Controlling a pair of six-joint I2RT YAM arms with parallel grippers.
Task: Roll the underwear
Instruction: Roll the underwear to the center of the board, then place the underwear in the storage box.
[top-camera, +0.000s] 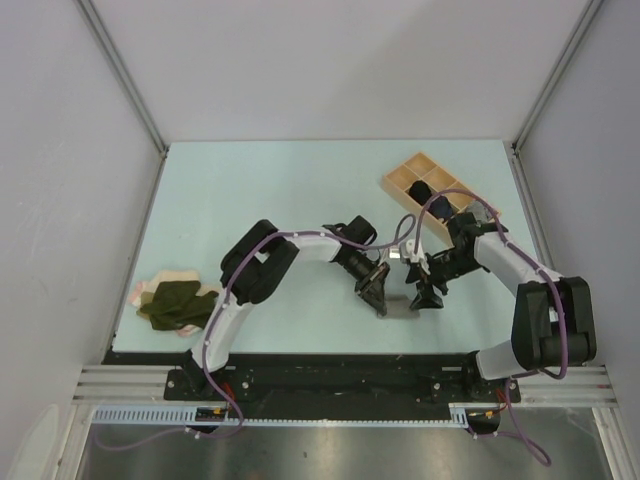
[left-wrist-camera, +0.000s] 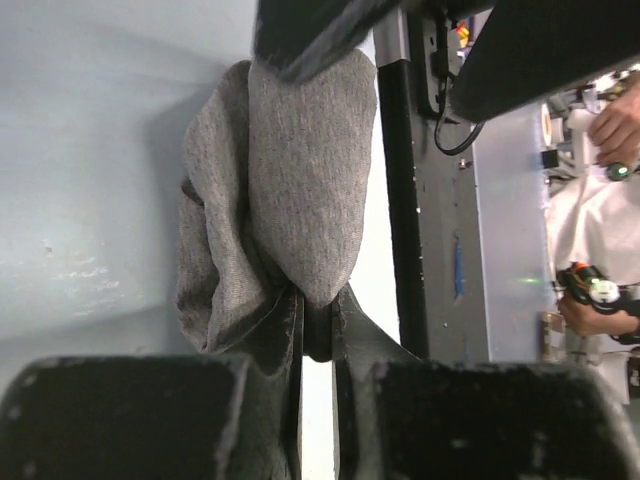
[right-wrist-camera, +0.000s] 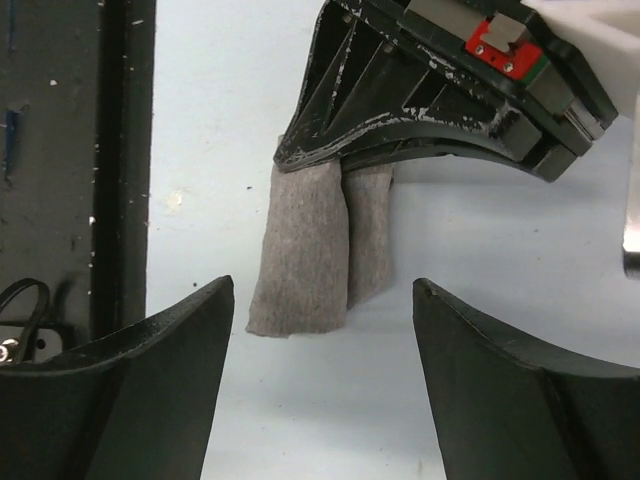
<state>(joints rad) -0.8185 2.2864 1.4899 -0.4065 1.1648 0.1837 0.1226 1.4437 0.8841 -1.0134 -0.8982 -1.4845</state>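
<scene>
1. The grey underwear (right-wrist-camera: 300, 260) lies on the table near the middle of the near edge, folded into a narrow strip. Its long axis runs roughly parallel to that edge, from one gripper toward the other.
2. The left gripper (left-wrist-camera: 318, 320) is clamped on the strip's left end, with the cloth bunched between its closed fingers.
3. The right gripper (top-camera: 428, 300) faces it from the right, fingers spread wide and holding nothing. In its wrist view the strip's free end points straight at it and sits in the gap between the two fingers. I cannot tell whether the fingers are down at cloth height.
4. Judgement: the right arm is nearer the free end, so it would start the roll, turning the cloth along the long axis toward the left grip.
5. More underwear (top-camera: 178, 305), olive on pink, is heaped by the near-left corner.
6. The wooden tray (top-camera: 400, 182) stands toward the far-right corner, with dark things in two compartments.
</scene>
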